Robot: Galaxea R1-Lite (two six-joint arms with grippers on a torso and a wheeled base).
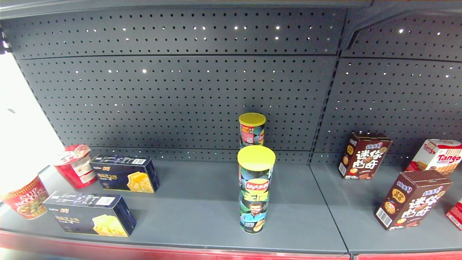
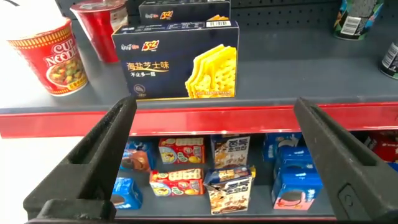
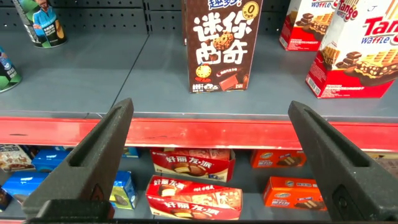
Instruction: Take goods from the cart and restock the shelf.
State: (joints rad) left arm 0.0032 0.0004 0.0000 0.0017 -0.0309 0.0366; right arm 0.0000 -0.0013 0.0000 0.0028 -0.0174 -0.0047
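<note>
Left tool (image 2: 214,106) and right tool (image 3: 211,106) were spread apart before the shelf (image 1: 202,202); rear can (image 1: 252,130) stood 12 o'clock of front can (image 1: 255,189).

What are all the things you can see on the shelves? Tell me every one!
chip cans: two, yellow lids, middle of the shelf, one behind the other
blue boxes: two, dark blue with yellow, left part of the shelf
noodle cups: two, red, far left
brown boxes: two, dark brown, right part
wafer boxes: two, red and white, far right
small packs: many, blue, red and orange, on the lower shelf
left gripper: one, black, open and empty, in front of the shelf's red edge
right gripper: one, black, open and empty, in front of the red edge
</note>
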